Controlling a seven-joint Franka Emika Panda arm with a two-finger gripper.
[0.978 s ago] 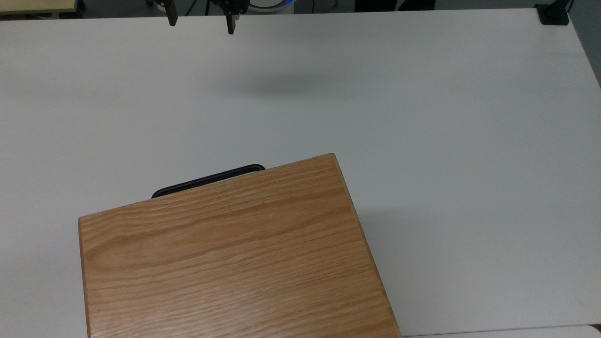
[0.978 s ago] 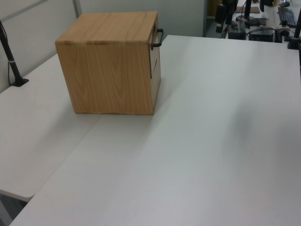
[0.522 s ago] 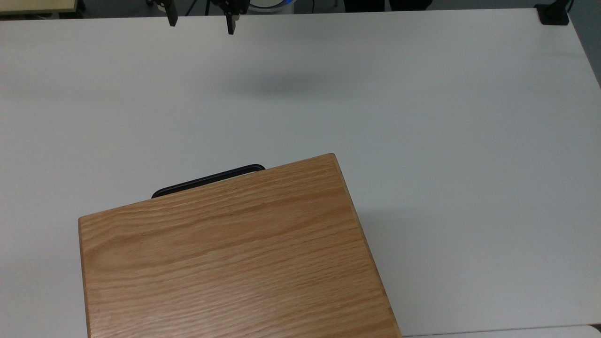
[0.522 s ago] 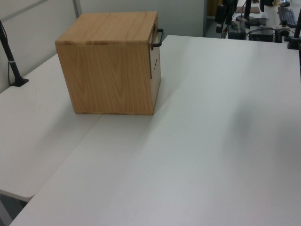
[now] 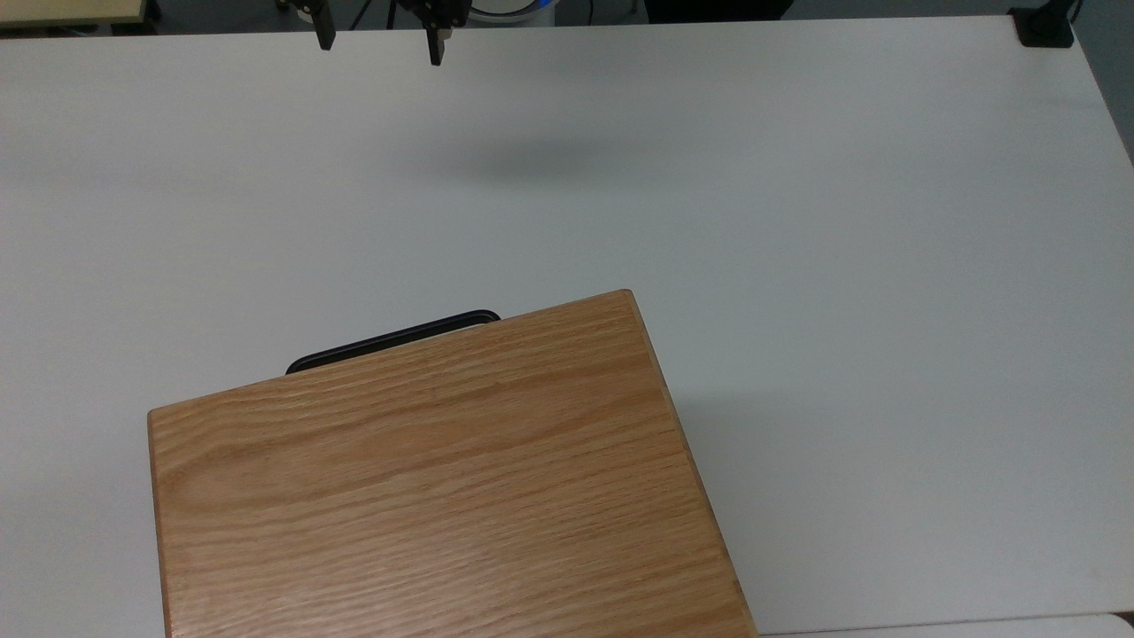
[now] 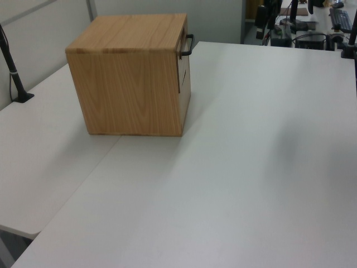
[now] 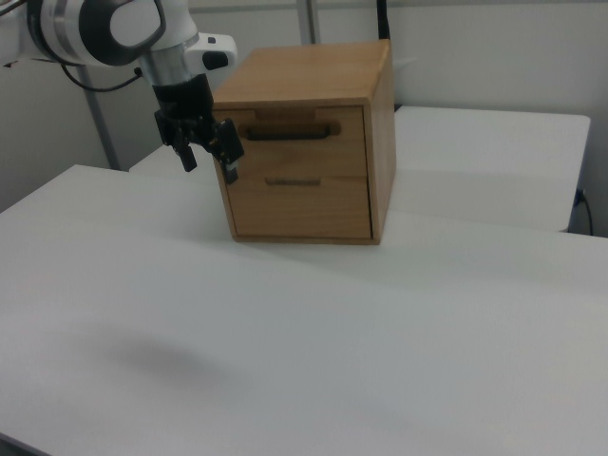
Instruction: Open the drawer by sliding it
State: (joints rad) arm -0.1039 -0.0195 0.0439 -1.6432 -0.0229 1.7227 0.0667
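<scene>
In the top view, the wooden box (image 5: 443, 478) sits on the white table (image 5: 797, 266) near its lower edge. The drawer's black handle (image 5: 392, 340) peeks out past the box's upper edge. The gripper (image 5: 379, 44) hangs well apart from the box, at the table's far edge, its two fingers spread wide and holding nothing.

In the left view, the box (image 6: 134, 72) stands on the table (image 6: 251, 167), with the handle (image 6: 188, 46) sticking out from its upper right face.

In the right view, the drawer (image 7: 302, 141) is closed, flush at the top of the box's (image 7: 323, 66) front. The gripper (image 7: 207, 157) hovers just left of the box, above the table (image 7: 332, 332), open and empty.
</scene>
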